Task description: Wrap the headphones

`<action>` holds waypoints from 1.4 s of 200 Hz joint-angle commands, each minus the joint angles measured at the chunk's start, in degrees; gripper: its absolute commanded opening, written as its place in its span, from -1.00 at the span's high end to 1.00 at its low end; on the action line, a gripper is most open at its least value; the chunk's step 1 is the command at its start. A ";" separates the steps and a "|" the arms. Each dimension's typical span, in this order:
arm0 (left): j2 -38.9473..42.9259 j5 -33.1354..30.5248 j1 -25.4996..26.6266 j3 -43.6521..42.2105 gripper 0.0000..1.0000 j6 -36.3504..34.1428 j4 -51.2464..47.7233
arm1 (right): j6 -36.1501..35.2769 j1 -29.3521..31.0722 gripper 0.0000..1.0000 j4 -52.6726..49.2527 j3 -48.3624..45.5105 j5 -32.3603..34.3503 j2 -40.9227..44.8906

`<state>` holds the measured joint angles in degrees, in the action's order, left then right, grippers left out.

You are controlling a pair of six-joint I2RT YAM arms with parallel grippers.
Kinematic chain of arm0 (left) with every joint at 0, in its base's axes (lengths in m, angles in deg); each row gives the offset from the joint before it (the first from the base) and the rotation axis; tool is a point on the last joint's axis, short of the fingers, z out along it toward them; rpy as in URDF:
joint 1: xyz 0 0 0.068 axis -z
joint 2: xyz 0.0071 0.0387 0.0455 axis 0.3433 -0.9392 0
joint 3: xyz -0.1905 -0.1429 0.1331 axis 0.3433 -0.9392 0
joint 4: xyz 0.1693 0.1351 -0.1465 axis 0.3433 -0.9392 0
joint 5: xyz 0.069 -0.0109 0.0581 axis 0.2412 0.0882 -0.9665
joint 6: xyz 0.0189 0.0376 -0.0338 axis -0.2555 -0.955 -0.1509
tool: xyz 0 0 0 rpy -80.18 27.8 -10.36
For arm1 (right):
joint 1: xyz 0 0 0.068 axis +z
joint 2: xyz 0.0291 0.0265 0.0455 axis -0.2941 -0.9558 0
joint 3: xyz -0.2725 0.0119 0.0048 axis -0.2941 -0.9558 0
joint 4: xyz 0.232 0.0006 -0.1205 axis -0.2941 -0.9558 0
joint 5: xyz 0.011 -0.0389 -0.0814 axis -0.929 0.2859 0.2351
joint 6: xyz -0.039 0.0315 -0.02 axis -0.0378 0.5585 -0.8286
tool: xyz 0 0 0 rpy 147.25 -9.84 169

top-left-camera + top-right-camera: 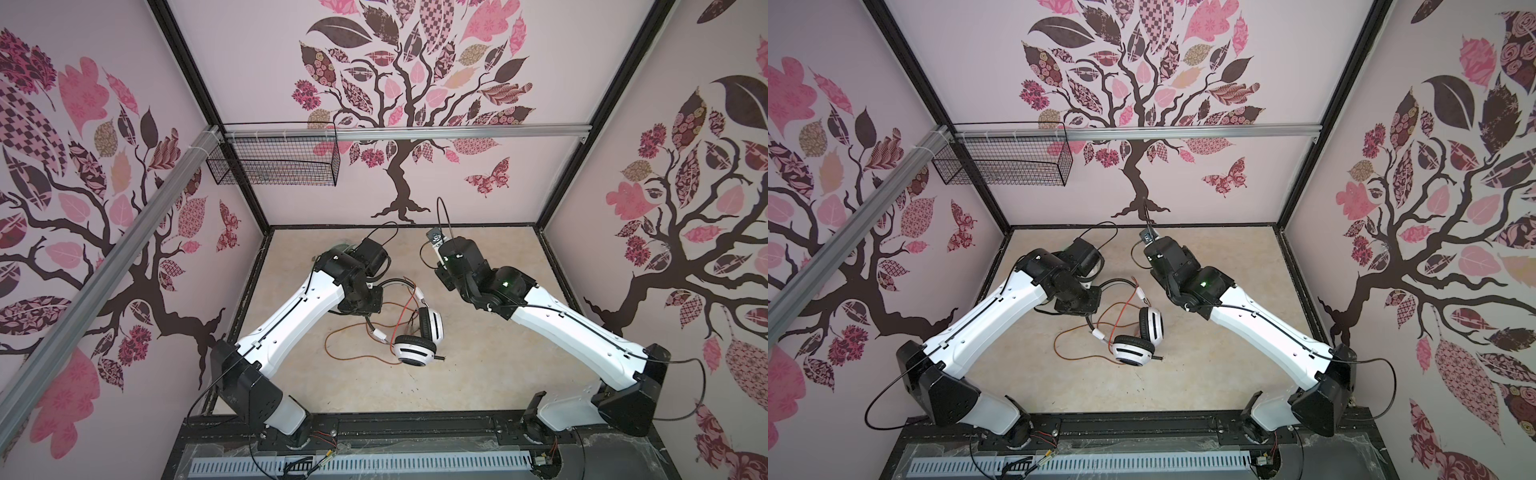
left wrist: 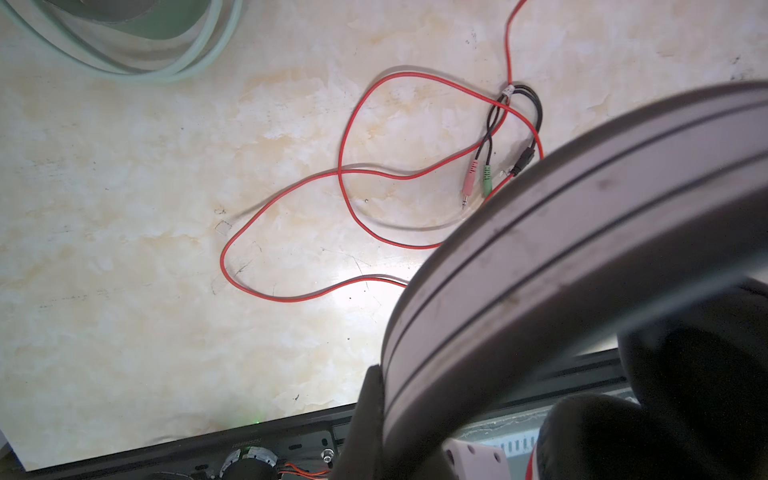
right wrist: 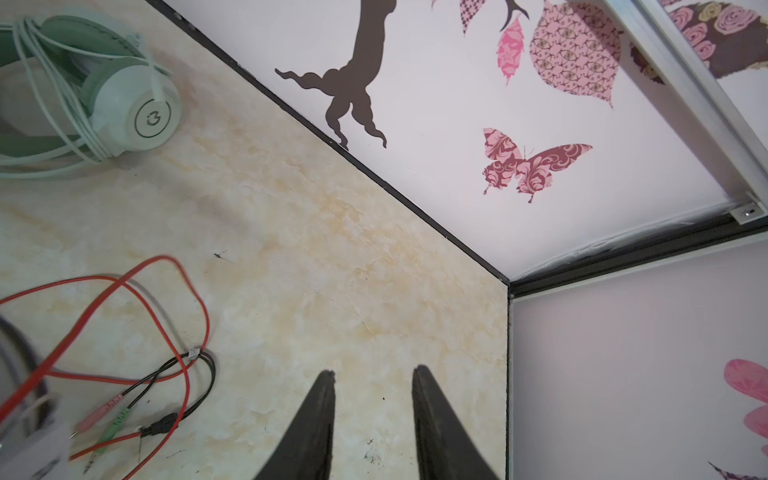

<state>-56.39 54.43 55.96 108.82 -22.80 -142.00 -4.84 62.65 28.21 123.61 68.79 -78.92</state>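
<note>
Wrapping status: one pair looks done, one not started

**Top views:** striped headphones (image 1: 415,351) hang centre frame above the table (image 1: 478,365), with both white-and-black cups just right of my left claw (image 1: 372,303). Their thin black band runs up under that claw. Orange-red cord (image 1: 326,345) sprawls in a loose loop lower left of the cups, none of it round the headset. Mint headphones (image 1: 341,245) barely peek out behind my left arm (image 1: 299,316), above centre.

**Left wrist:** the striped pair's headband fills much of the right half of the frame, close to the lens. Left claw is clenched. I read it as gripping this pair, though the contact itself is hidden. Cord lies in open loops mid-frame, and the pink and green plugs (image 2: 470,178) lie free right of centre.

**Right wrist:** right claw (image 3: 374,370) is at bottom centre, jaws apart, nothing between them, bare table beneath. Mint pair is at upper left with its pale cord (image 3: 62,95) wound round it, so that one looks finished. Red cord and plugs lie loose at lower left.

**Judgement:** roughly halfway. What's left is winding the whole orange-red cord onto the striped pair.
</note>
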 commanded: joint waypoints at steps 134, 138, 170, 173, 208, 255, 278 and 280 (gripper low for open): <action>1.86 4.88 -0.16 9.80 1.00 -0.55 -3.65 | 23.14 -23.80 -0.14 48.74 -40.97 -74.66 4.33; 2.01 5.28 -0.12 9.89 1.00 -0.70 -3.55 | 22.98 -23.83 -0.14 49.46 -40.88 -74.80 3.55; 3.00 7.56 -0.51 10.88 1.00 -0.57 -3.35 | 22.46 -23.74 -0.25 56.75 -40.11 -72.98 -1.00; 3.05 7.97 -0.59 10.88 1.00 -0.55 -3.21 | 22.33 -23.74 -0.26 57.44 -39.95 -72.79 -1.40; 3.89 12.98 -0.97 10.52 1.00 0.32 -1.74 | 21.92 -23.68 -0.30 62.46 -35.23 -77.31 -8.03; 3.79 13.91 -1.01 9.41 1.00 1.08 -0.94 | 25.59 -23.57 0.08 66.82 -31.52 -80.16 -10.69; 3.87 14.27 -1.20 8.28 1.00 1.39 -0.15 | 26.70 -23.57 0.94 65.26 -28.28 -78.73 -9.86; 3.81 14.27 -1.24 8.21 1.00 1.41 -0.20 | 26.68 -23.59 1.00 64.98 -28.06 -78.45 -9.75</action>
<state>-53.94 65.20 55.21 116.40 -22.53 -145.52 20.21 38.80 92.27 91.15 -9.79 -88.73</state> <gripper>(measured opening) 0.061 0.213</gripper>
